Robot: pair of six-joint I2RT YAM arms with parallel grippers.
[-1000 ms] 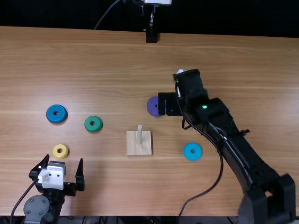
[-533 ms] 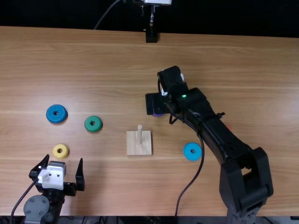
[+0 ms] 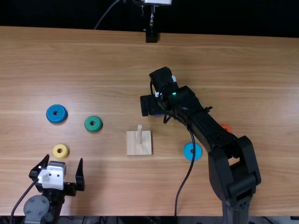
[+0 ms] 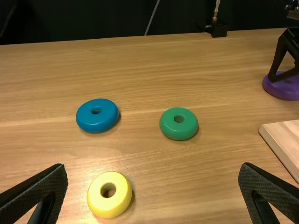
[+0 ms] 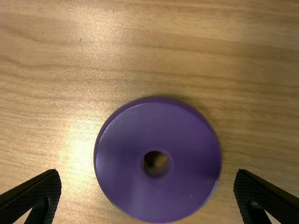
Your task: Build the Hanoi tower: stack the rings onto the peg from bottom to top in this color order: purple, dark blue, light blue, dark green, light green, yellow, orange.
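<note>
Hanoi tower peg, a pale wooden pin, stands upright on its square wooden base on the light brown wooden bench. The round purple ring lies flat on the bench, beyond the base and slightly to its right. Over it is the black right hand, its fingers spread wide, one to either side of the ring in the right wrist view. The black left hand is at the near left of the bench, fingers also spread, close to the small yellow ring. Farther out, the larger dark blue ring lies left of the green ring; both lie left of the base. To its right lies the light blue ring, crossed by a black cable. Beside the right arm, an orange ring shows partly, farther right.
</note>
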